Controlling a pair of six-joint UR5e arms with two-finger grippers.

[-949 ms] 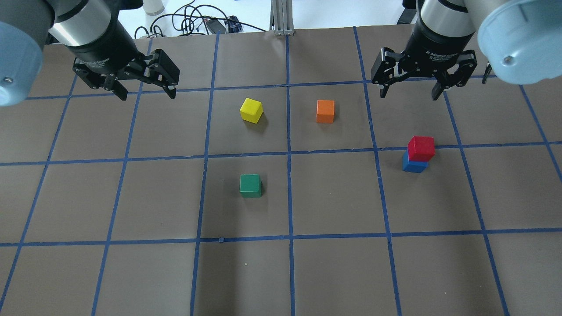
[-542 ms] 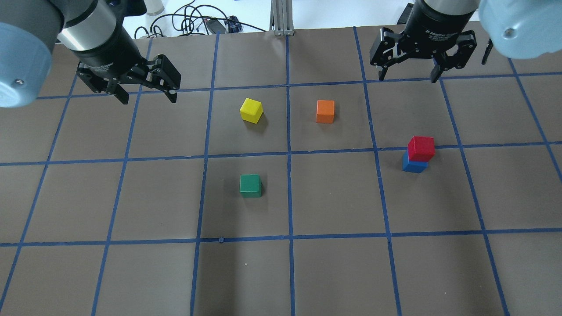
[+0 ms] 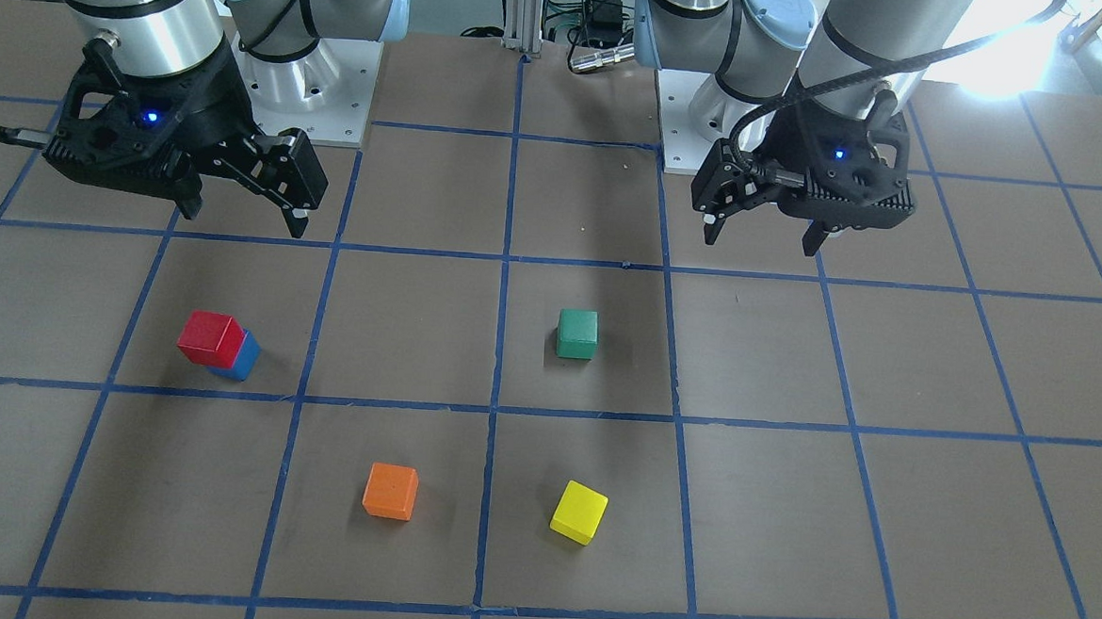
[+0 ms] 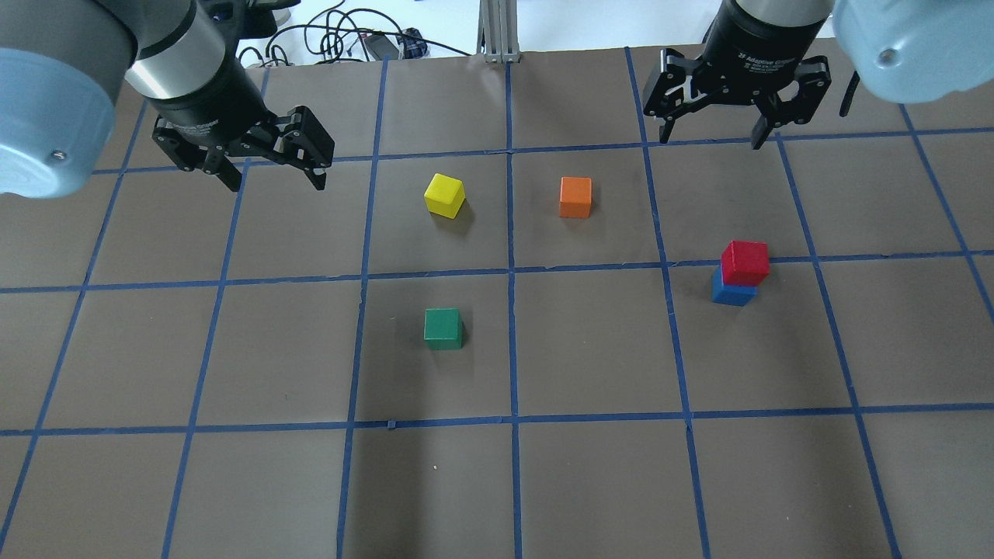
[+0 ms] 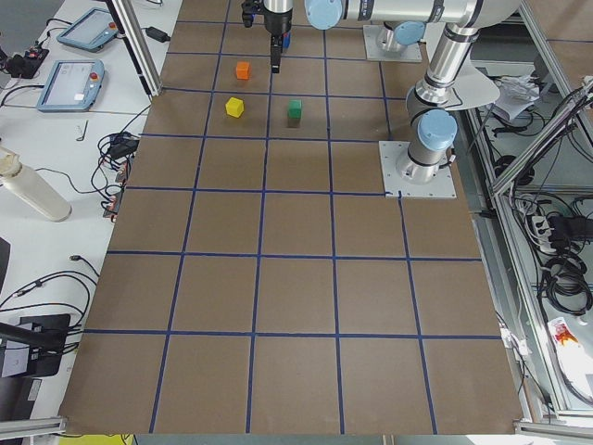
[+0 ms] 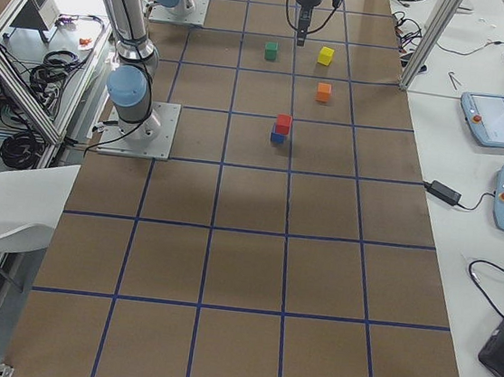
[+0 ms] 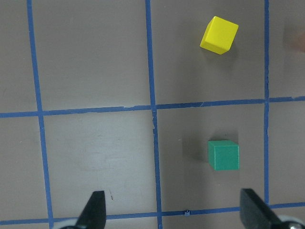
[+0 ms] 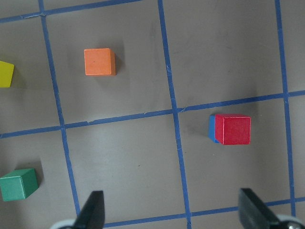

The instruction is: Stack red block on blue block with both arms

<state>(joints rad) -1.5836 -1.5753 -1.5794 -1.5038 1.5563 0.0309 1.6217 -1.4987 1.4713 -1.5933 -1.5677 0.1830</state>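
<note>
The red block [image 4: 745,262] sits on top of the blue block [image 4: 730,295] on the table's right half, shifted slightly off the blue one's centre. The stack also shows in the front-facing view, red block [image 3: 208,339] on blue block [image 3: 245,359], and in the right wrist view [image 8: 232,129]. My right gripper [image 4: 709,141] is open and empty, raised well behind the stack. My left gripper [image 4: 276,182] is open and empty above the left half, left of the yellow cube. Neither gripper touches a block.
A yellow cube [image 4: 444,194] and an orange cube [image 4: 575,196] lie near the middle at the back. A green cube [image 4: 443,327] lies in front of them. Blue tape lines grid the brown table. Cables lie beyond the far edge.
My right gripper has drawn back toward the table's far edge, away from the stack. My left gripper has shifted slightly right. Both stay open. The blocks have not moved.
</note>
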